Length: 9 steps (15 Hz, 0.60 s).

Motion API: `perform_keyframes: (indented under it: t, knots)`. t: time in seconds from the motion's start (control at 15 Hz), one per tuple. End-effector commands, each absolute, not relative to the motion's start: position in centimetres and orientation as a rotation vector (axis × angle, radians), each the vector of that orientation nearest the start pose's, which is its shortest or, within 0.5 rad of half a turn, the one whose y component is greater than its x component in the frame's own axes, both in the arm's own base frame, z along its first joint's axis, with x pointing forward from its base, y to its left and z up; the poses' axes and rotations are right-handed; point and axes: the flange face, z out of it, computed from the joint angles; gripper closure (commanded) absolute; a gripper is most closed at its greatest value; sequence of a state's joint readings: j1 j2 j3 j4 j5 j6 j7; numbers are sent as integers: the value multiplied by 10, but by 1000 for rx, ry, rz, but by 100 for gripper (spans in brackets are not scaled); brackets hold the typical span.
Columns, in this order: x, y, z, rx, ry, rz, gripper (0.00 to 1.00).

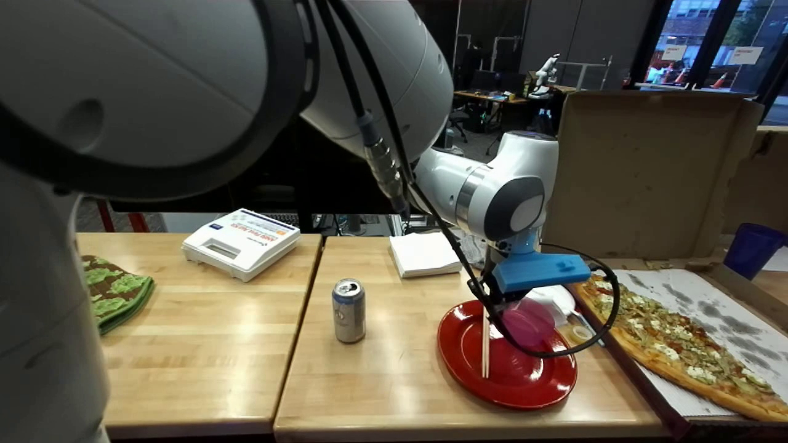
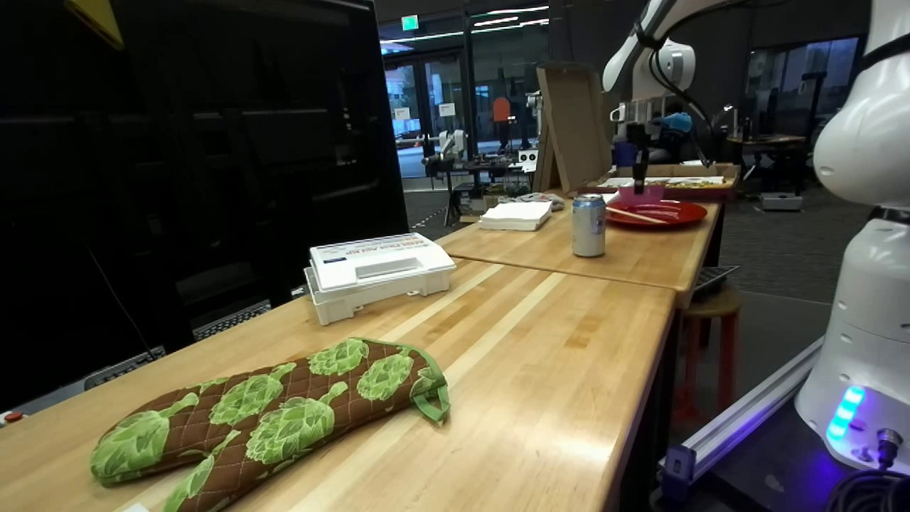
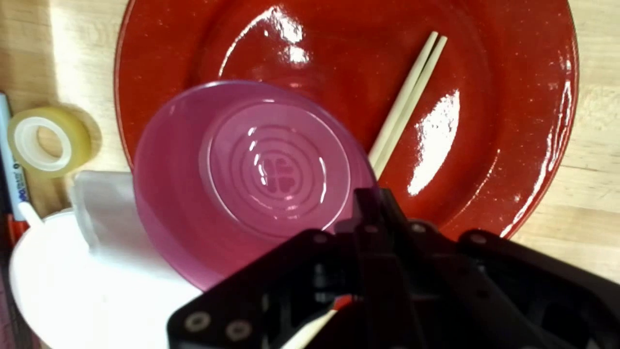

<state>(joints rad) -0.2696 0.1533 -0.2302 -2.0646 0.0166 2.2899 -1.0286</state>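
The tool is gripping the rim of a pink bowl, its jaws closing narrowly around the thin wall; the bowl is being held over one side of a red plate, though I cannot tell whether its base is touching; pale chopsticks are lying on the plate, running beneath the tool; a tape roll is resting just beside the plate; in both exterior views, a silver can is standing on the table.
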Motion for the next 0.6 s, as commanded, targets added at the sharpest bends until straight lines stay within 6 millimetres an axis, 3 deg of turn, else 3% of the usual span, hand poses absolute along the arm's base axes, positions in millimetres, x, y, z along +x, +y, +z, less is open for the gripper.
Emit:
perform_keyframes:
  t: [0.0,0.2,0.53]
  knots:
    - [487,-251,390,-3143,-939,-133,99]
    - [474,-221,401,-3157,-1107,-168,99]
    - [451,-152,414,-3079,-1594,-178,99]
